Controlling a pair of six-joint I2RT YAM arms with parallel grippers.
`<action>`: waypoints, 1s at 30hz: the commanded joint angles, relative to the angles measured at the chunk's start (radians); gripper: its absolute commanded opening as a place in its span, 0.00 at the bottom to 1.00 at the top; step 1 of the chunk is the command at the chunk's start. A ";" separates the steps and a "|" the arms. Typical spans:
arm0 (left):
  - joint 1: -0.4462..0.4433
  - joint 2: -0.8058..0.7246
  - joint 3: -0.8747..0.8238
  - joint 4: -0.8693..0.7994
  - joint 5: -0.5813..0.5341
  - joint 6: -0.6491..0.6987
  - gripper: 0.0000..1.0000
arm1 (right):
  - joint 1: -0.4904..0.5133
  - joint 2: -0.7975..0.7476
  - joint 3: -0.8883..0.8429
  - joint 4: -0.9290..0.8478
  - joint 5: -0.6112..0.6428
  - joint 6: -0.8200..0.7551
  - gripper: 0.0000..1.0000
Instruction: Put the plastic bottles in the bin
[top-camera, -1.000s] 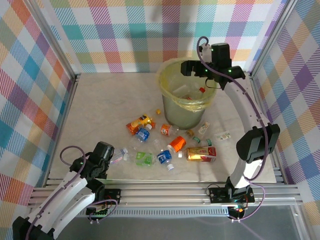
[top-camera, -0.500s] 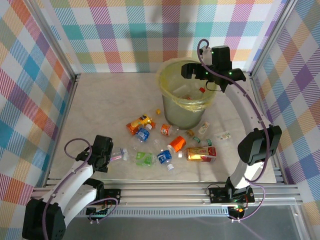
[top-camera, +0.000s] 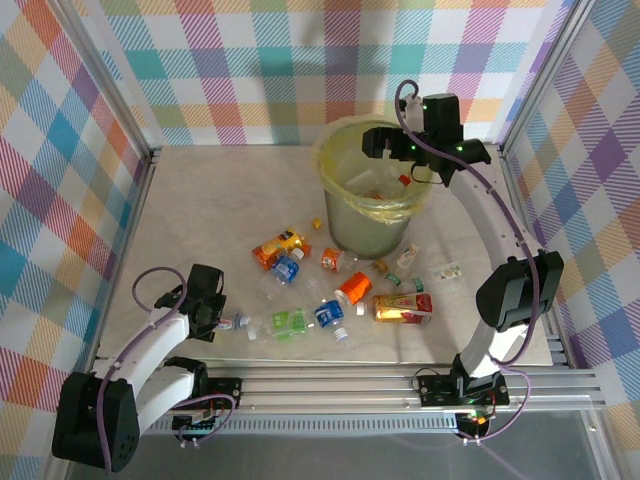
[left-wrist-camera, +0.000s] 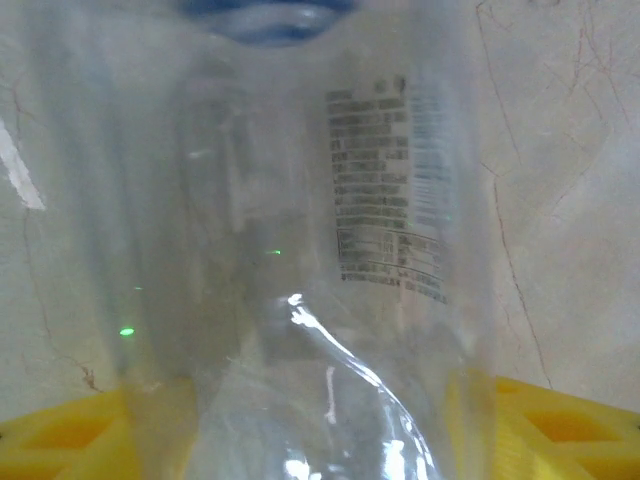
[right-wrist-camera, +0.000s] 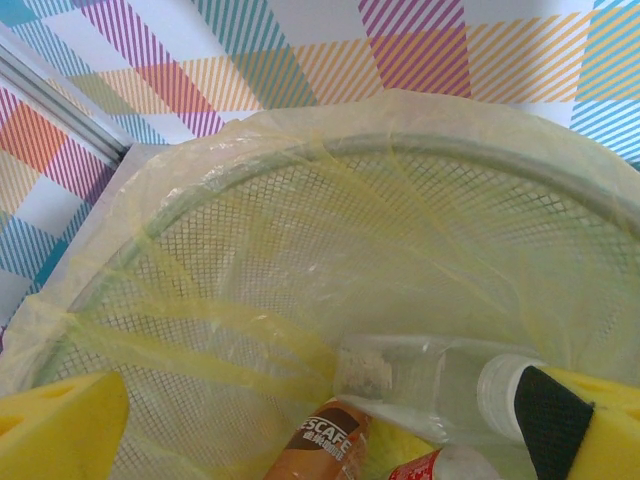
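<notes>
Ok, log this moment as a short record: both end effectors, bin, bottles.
left end effector: low, near-left, clear bottle between its jaws; grip unclear
right end effector: above bin, open, empty
bin contents: several bottles
loose bottles: scattered on table before the bin

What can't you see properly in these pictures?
Left wrist view: the clear bottle sits too close, its print blurred, both ends cut off.
Right wrist view: the bottom edge cuts off the brown bottle in the bin.
Top view: the small pale thing is too small to name.
</notes>
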 joint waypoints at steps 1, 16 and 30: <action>0.032 0.028 0.004 0.378 -0.096 0.036 0.66 | 0.000 -0.035 -0.010 0.039 -0.026 0.010 1.00; 0.065 0.098 0.216 0.483 -0.167 0.261 0.62 | -0.001 -0.072 -0.042 0.039 -0.027 0.010 1.00; 0.083 0.185 0.392 0.526 -0.078 0.432 0.44 | 0.000 -0.102 -0.078 0.044 -0.006 0.033 1.00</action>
